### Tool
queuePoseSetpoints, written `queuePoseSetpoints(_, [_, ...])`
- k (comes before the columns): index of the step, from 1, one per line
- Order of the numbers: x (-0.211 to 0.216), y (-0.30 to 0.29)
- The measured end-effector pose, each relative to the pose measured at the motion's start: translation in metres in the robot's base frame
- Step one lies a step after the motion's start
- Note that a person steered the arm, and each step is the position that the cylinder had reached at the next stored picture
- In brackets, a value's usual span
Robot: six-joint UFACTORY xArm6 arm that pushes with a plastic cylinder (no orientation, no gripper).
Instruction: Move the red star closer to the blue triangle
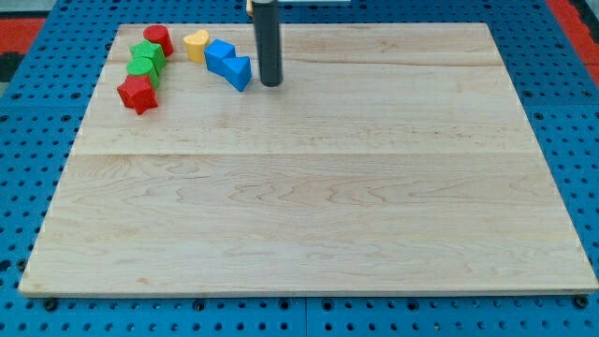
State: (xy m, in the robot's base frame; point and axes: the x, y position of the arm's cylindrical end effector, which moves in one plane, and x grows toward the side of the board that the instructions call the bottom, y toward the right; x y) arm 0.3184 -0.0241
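You see my tip (270, 84) just right of blue triangle (239, 72) | rod top cut off | no pincer visible | red star (138, 94) well left, heading unclear

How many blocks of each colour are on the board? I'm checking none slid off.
Red: 2, the red star and a red block
Green: 2, one above the other
Blue: 2, the blue triangle and a blue block
Yellow: 1, a yellow heart
Total: 7

My tip is right of the blue triangle.

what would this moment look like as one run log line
my tip: just right of blue triangle | red star: far left, untouched | gap: not closed | between: blue triangle
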Motion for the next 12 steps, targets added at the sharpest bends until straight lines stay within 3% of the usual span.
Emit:
queuePoseSetpoints(1, [-0.037, 0.047])
queuePoseSetpoints(2, [-0.012, 0.054])
queuePoseSetpoints(3, [0.098, -0.018])
queuePoseSetpoints(4, [0.126, -0.176])
queuePoseSetpoints(5, [0.103, -0.269])
queuePoseSetpoints(6, [0.048, -0.272])
queuePoseSetpoints(7, [0.037, -0.23])
queuePoseSetpoints(10, [0.05, -0.103])
queuePoseSetpoints(11, [0.059, -0.151])
queuePoseSetpoints(12, [0.028, -0.144])
